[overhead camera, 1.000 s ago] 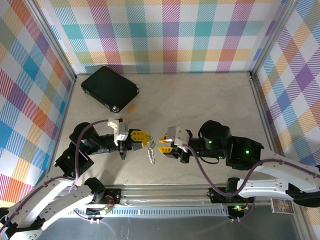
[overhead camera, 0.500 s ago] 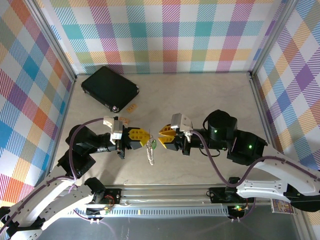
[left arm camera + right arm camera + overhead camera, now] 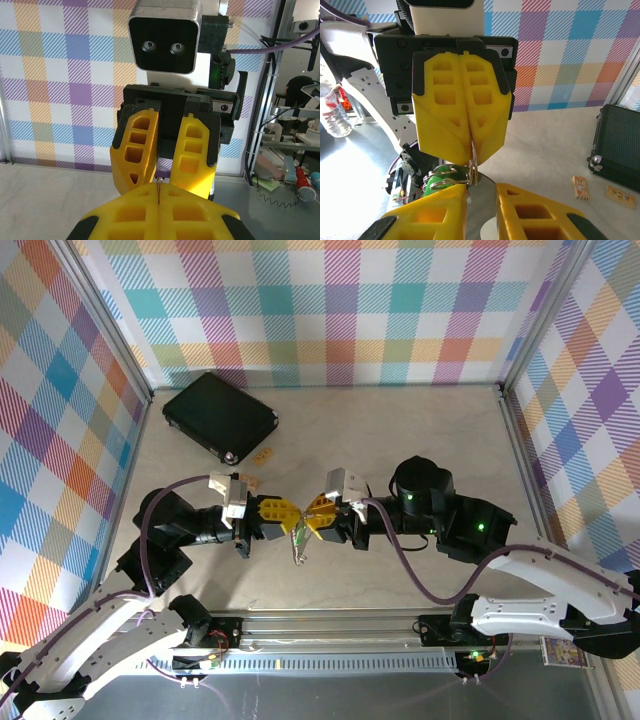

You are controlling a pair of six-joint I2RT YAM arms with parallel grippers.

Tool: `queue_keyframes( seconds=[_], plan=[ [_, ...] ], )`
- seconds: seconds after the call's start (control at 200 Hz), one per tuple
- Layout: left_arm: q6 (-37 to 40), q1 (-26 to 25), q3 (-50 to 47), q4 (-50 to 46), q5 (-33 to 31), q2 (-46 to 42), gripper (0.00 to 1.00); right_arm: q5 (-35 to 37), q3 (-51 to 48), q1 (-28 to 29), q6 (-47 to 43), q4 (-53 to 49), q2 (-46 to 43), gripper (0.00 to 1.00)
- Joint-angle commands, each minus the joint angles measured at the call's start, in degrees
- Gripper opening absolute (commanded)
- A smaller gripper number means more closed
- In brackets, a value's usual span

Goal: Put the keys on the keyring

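Over the near middle of the desk (image 3: 420,440), both arms meet nose to nose, clear of the surface. Left end effector (image 3: 291,519) is pressed together, pinching the keyring (image 3: 473,159), which hangs straight down from its tips, long axis upright. Right end effector (image 3: 313,520) sits just right of the ring, facing it, jaws a narrow slit apart. Something pale shows in that gap, but whether it's pinched I can't tell. Green key (image 3: 439,181) dangles beside the ring, half hidden. Threaded or not? Unclear.
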Motion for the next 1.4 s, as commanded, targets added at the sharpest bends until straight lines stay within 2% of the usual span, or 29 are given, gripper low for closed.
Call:
queue_keyframes(
  seconds=[0.0, 0.225, 0.615, 0.725, 0.875, 0.975, 1.06, 1.185, 1.355, 1.395],
  plan=[
    [0.95, 0.58, -0.11, 1.84, 0.52, -0.27, 0.00, -1.42, 1.22, -0.22, 1.15, 3.64, -0.37, 0.22],
    [1.32, 0.50, -0.01, 1.86, 0.66, 0.07, 0.00, -0.46, 1.25, -0.20, 1.10, 3.82, -0.82, 0.22],
    [2.42, 0.56, 0.68, -0.09, 0.87, -0.09, 0.00, 0.03, 3.00, -0.22, 0.54, 0.78, 1.31, 0.10],
    [3.49, 0.51, 1.09, -2.05, 1.03, 0.05, 0.00, 0.34, 3.77, -0.21, 0.53, -0.74, 1.78, 0.01],
    [6.85, 0.51, 2.91, -8.47, 0.70, -0.18, 0.00, 1.63, 6.48, -0.21, -0.29, -5.73, 3.18, 0.00],
    [11.22, 0.57, 5.14, -16.86, -1.17, -0.14, 0.00, 2.09, 10.16, -0.22, -2.46, -11.65, 5.11, 0.00],
    [15.54, 0.53, 7.48, -24.47, -3.32, 0.18, 0.07, 1.46, 13.55, -0.18, -4.88, -17.10, 6.94, 0.00],
    [21.29, 0.58, 11.14, -35.15, -4.85, 2.32, 0.09, 0.39, 17.21, -0.22, -7.98, -22.73, 9.30, 0.00],
    [24.97, 0.50, 13.80, -40.81, -5.53, 4.49, 0.09, 0.10, 20.18, -0.13, -10.09, -26.43, 11.40, 0.00],
    [25.36, 0.55, 14.03, -41.34, -5.47, 4.67, 0.06, 0.03, 20.66, -0.07, -10.26, -26.89, 11.65, 0.00]
  ],
)
